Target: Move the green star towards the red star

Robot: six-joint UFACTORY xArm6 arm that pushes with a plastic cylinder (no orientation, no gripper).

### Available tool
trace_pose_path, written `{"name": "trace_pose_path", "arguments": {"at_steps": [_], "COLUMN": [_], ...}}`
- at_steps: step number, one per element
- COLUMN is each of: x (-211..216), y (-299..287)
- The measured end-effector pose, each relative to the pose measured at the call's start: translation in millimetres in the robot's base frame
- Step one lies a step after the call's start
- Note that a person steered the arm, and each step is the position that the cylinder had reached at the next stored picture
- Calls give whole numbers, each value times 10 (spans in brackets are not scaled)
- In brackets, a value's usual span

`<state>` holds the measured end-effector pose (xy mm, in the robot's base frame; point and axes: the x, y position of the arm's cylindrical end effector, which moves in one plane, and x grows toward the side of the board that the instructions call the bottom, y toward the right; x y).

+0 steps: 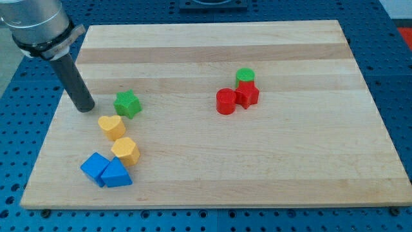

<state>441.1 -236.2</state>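
Observation:
The green star (127,104) lies on the wooden board at the view's left. The red star (247,95) lies right of the middle, touching a red cylinder (226,102) on its left and a green cylinder (245,77) above it. My tip (85,107) rests on the board just left of the green star, with a small gap between them.
A yellow heart (111,127) and a yellow hexagon (125,151) lie below the green star. Two blue blocks (106,171) sit near the board's bottom left corner. The board (270,161) rests on a blue perforated table.

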Motion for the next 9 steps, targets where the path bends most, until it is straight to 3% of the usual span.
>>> {"name": "trace_pose_path", "arguments": {"at_steps": [4, 9], "x": [72, -358], "y": [1193, 2235]}}
